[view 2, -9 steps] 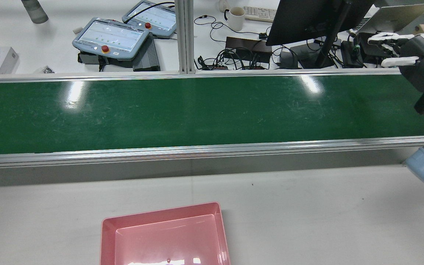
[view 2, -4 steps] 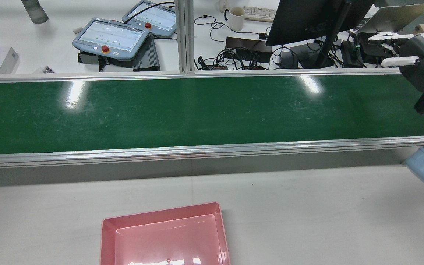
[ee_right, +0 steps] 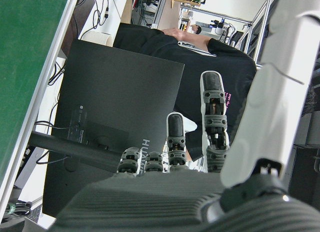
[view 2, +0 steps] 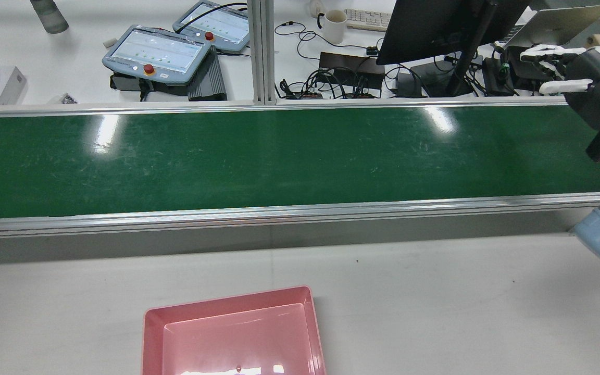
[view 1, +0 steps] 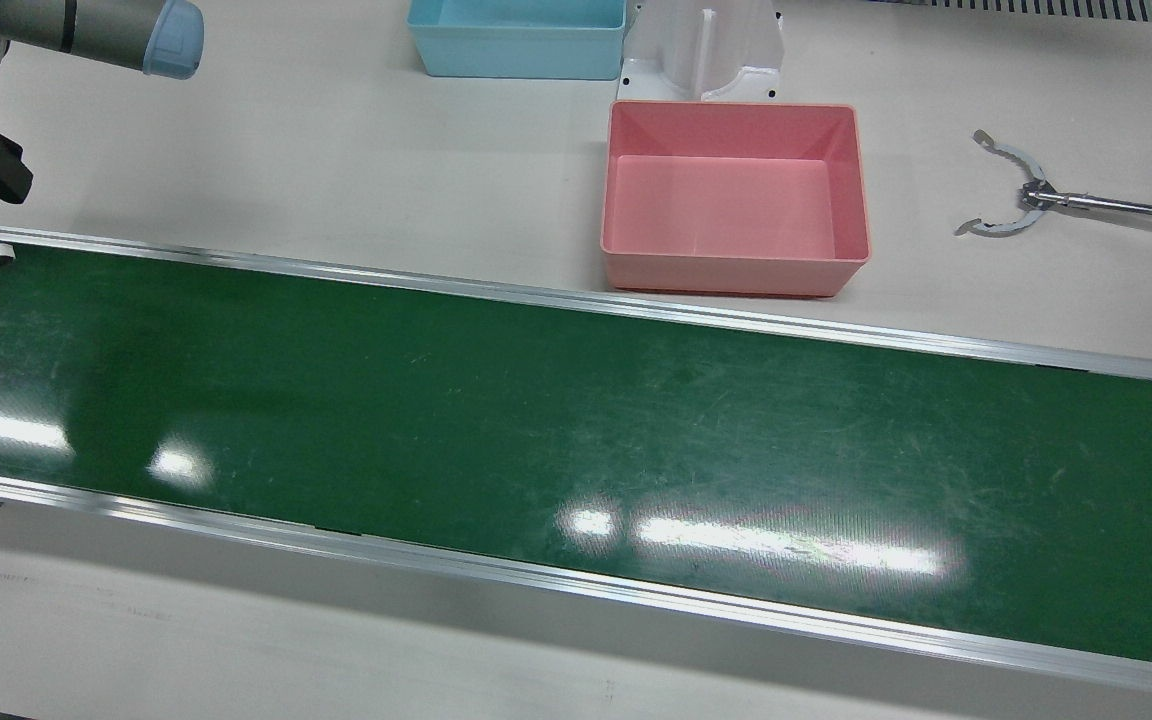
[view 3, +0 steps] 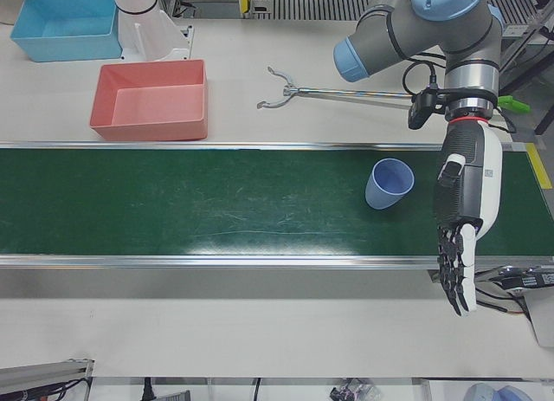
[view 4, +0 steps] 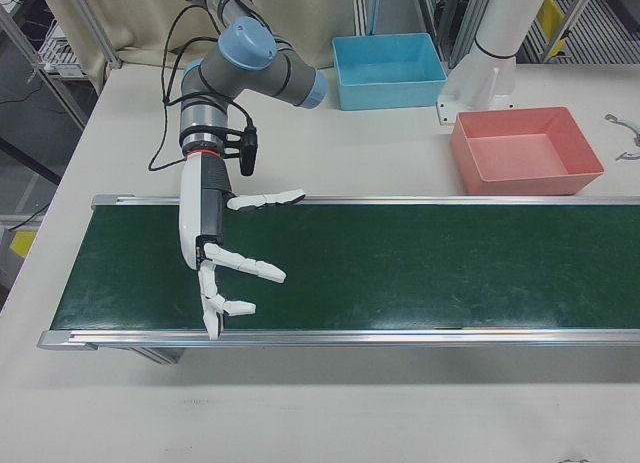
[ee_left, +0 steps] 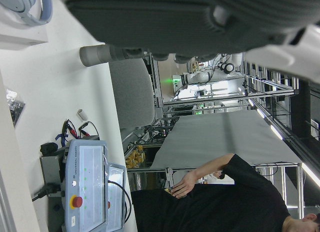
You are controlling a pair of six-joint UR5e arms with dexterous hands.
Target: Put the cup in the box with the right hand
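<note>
Nothing of the task looks done yet. The blue cup [view 3: 389,184] stands mouth-up on the green conveyor belt [view 3: 216,202] at the far end from the right hand [view 4: 215,258], just beside the left hand [view 3: 463,219] and apart from it. The left hand hangs over the belt's end with its fingers stretched forward and apart, holding nothing.

The right hand hovers over the opposite end of the belt, palm toward the belt's length, fingers [view 4: 250,268] spread wide and empty; the rear view shows the same hand [view 2: 565,73] at the right edge, splayed above the belt's far rail. No cup is within its reach: the stretch of belt in front of it is bare in the front and rear views.

The pink box [view 4: 525,153] sits on the white table [view 4: 400,133] behind the belt, well off to the side of the right hand toward the cup's end, and it is empty. A blue box [view 4: 390,58] stands further back.

As I judge it, all steps remain: the cup must reach the right hand, be grasped, carried over the rail and released into the pink box
</note>
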